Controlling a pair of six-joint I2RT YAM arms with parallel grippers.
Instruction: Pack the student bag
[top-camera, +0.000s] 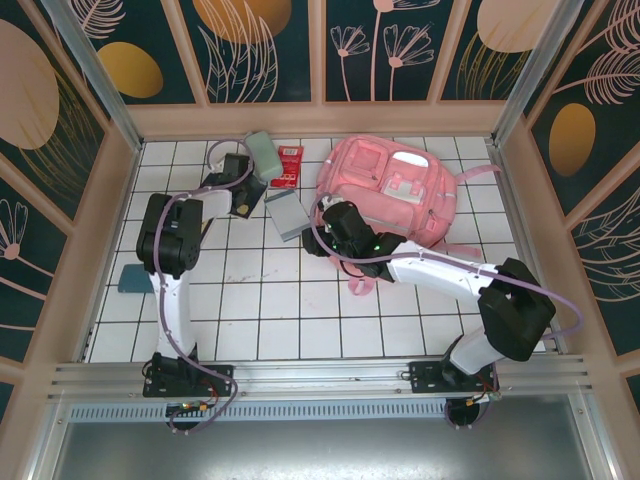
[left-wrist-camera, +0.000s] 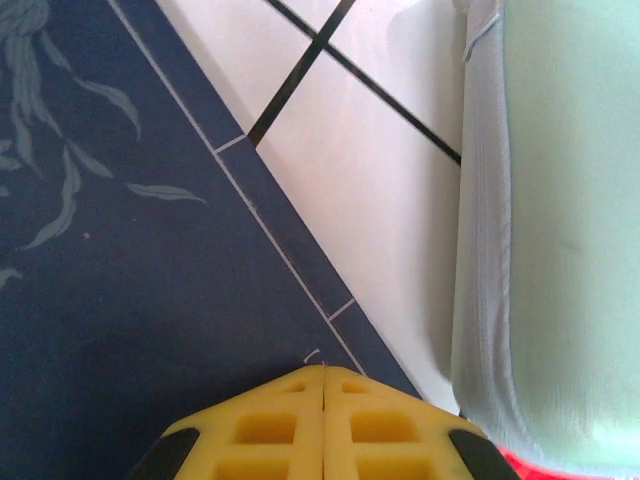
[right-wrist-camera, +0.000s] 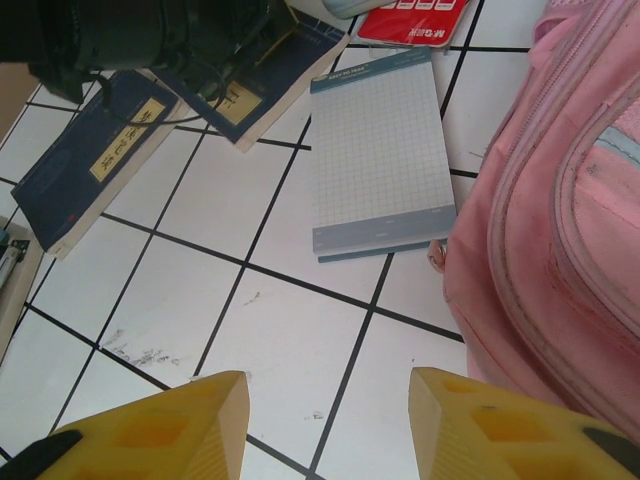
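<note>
Left claw (left-wrist-camera: 325, 385) shut, right claw (right-wrist-camera: 328, 400) parted; student bag (top-camera: 390, 190) lies crosswise, front up.

A lab test booth: aluminium frame (top-camera: 320, 375), tiled table (top-camera: 280, 310), wall panels (top-camera: 265, 45) (leaf-printed).

White-tiled counter (top-camera: 300, 310). Upper right: student bag (top-camera: 395, 190). Centre: grid notepad (top-camera: 287, 215), with a red packet (top-camera: 288, 165) just above it. Upper left: dark blue book (right-wrist-camera: 90, 170). Left edge: teal object (top-camera: 131, 278).
</note>
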